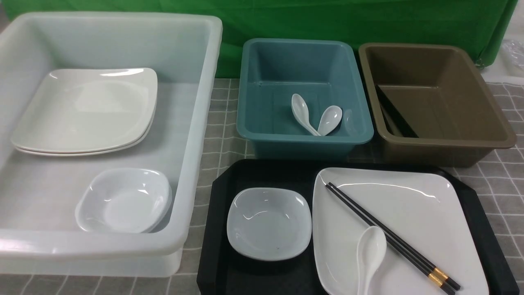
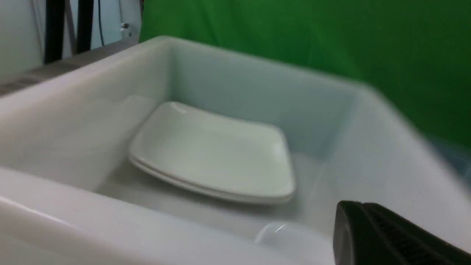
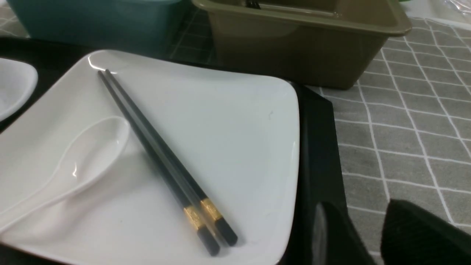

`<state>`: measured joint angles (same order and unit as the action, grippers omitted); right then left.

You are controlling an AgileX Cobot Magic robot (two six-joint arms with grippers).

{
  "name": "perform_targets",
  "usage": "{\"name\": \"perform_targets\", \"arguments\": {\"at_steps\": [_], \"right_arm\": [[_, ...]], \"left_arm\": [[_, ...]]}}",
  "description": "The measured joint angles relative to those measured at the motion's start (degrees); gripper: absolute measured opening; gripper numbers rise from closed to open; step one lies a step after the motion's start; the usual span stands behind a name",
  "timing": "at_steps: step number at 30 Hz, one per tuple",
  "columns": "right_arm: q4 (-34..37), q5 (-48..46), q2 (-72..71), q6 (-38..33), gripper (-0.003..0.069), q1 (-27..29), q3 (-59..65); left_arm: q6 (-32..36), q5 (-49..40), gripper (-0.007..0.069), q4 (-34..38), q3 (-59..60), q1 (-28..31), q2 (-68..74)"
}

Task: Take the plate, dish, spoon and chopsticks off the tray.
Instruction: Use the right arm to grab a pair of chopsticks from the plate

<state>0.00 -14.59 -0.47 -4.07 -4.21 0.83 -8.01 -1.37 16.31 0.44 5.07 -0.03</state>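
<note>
Jaws on my right gripper (image 3: 360, 209) partly apart, empty, nearer the chopsticks (image 3: 158, 154), which lie on the plate (image 3: 239, 121) in the tray (image 3: 317, 147), gold-banded ends toward it; left gripper (image 2: 371, 235) closed, at the white tub (image 2: 73, 221).

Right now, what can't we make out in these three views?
- Front view: handle end of the spoon and near rim of the tray, cut off by the bottom edge.
- Front view: dark shape inside the brown tub, too dim to identify.
- Left wrist view: blurred throughout; left end effector mostly cut off by the corner.
- Right wrist view: dish cut off by the edge.
</note>
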Motion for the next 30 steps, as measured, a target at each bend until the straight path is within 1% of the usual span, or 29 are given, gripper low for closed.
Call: {"name": "perform_targets", "arguments": {"at_steps": [2,5,7,10,12,14,16,18,21,22,23,27,30], "right_arm": [[0.0,0.0,0.0,0.0,0.0239,0.0,0.0],[0.0,0.0,0.0,0.0,0.0239,0.0,0.0],[0.0,0.0,0.0,0.0,0.0239,0.0,0.0],[0.0,0.0,0.0,0.0,0.0239,0.0,0.0],[0.0,0.0,0.0,0.0,0.0239,0.0,0.0],[0.0,0.0,0.0,0.0,0.0239,0.0,0.0],[0.0,0.0,0.0,0.0,0.0239,0.0,0.0],[0.0,0.0,0.0,0.0,0.0239,0.0,0.0],[0.0,0.0,0.0,0.0,0.0239,0.0,0.0],[0.0,0.0,0.0,0.0,0.0239,0.0,0.0],[0.0,0.0,0.0,0.0,0.0239,0.0,0.0],[0.3,1.3,0.0,0.1,0.0239,0.0,0.0],[3.2,5.3,0.0,5.8,0.0239,0.0,0.0]], "left_arm": [[-6.1,4.4,0.0004,9.2,0.0,0.0,0.0],[-8.7,8.9,0.0004,12.1,0.0,0.0,0.0],[-9.5,10.0,0.0004,11.3,-0.6,0.0,0.0],[-9.8,2.5,0.0004,4.6,-7.6,-0.2,1.0],[-7.4,-4.7,0.0004,0.2,-14.3,-0.9,4.7],[-1.9,-13.5,0.0004,-1.9,-21.3,-2.1,9.3],[4.7,-22.6,0.0004,-1.8,-27.4,-3.3,16.1],[11.5,-30.8,0.0004,-0.1,-32.8,-5.5,23.1],[16.8,-33.3,0.0004,3.5,-36.5,-10.7,31.8],[19.3,-32.7,0.0004,4.7,-37.8,-14.6,35.1],[19.6,-32.6,0.0004,4.7,-37.9,-15.0,35.5],[22.1,-30.1,0.0004,6.3,-39.5,-24.0,41.9],[23.3,-29.1,0.0004,7.2,-39.6,-28.2,43.6]]}}
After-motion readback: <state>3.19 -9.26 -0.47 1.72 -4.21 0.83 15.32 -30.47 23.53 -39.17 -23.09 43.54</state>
